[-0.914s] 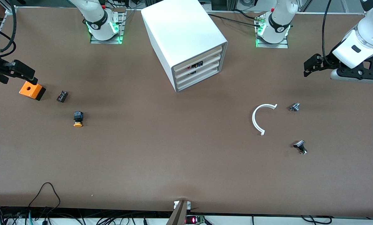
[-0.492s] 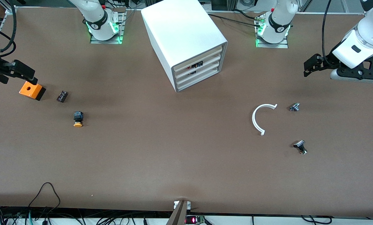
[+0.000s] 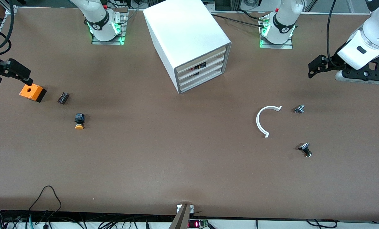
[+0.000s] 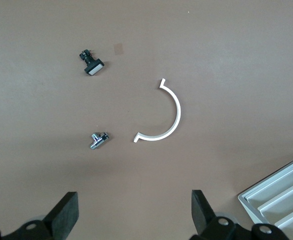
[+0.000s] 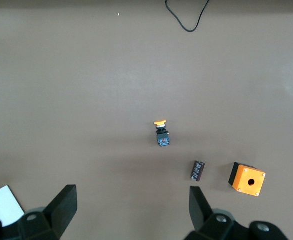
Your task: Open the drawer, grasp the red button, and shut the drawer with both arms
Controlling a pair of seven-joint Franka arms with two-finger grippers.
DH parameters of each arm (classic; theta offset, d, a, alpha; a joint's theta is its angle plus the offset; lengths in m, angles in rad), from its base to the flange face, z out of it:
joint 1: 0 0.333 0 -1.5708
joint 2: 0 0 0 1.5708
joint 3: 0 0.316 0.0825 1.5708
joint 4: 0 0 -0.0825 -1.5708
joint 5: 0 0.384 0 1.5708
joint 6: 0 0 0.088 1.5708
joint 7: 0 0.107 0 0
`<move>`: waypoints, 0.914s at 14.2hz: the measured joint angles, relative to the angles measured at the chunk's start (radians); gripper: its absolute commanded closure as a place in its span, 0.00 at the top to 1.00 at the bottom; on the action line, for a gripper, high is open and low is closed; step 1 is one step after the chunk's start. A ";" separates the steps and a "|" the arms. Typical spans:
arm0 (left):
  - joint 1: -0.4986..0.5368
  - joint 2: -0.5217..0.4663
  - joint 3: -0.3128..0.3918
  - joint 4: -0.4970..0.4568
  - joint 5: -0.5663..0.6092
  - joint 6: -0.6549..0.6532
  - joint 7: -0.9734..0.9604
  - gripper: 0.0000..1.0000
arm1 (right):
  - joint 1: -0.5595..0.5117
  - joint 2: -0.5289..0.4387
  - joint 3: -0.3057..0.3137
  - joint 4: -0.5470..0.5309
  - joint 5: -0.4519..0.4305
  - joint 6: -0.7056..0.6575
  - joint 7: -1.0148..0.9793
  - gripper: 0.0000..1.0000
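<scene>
1. The white cabinet (image 3: pixel 189 41) is set on the table (image 3: pixel 164 159) between the arm bases.
2. The drawer (image 3: pixel 200 67), second from its top, is kept shut; a red-and-black part glimpsed there cannot be identified.
3. The left gripper (image 3: pixel 316 66) is held with fingers apart, toward the left arm's end from the cabinet.
4. The right gripper (image 3: pixel 16 71) is held spread above the orange box (image 3: pixel 32 92).

No legible text — no readable labels.
</scene>
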 measured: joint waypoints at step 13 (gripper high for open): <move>-0.012 0.065 -0.050 0.018 -0.265 -0.207 -0.012 0.99 | 0.061 0.173 0.001 -0.031 0.035 -0.013 0.128 0.99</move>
